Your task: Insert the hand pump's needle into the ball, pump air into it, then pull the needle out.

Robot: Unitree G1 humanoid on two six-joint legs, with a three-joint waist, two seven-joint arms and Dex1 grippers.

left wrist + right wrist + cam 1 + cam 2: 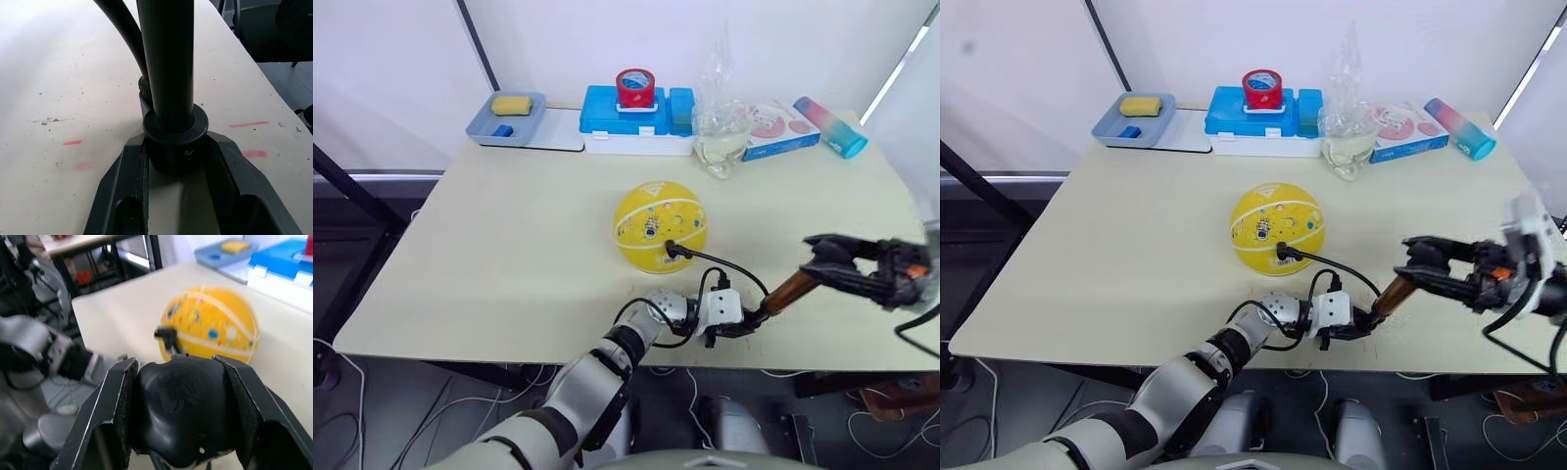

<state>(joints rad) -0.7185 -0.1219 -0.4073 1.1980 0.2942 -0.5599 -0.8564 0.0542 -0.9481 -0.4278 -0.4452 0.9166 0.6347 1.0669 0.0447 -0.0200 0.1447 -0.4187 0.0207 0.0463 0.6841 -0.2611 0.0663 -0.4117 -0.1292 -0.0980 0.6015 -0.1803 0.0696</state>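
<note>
Silver-grey left arm (597,377) with black joint rings, white wrist block, looping black cables (fingers (122,196) matte black).

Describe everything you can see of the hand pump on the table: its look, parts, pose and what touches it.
The slim hand pump with a gold-bronze metallic barrel lies slanted above the beige table's front edge. The left hand clamps its black base collar; the right hand grips its rounded black handle. A thin black hose curves from the base to a black fitting plugged into the round yellow ball, so the needle itself is hidden.
</note>
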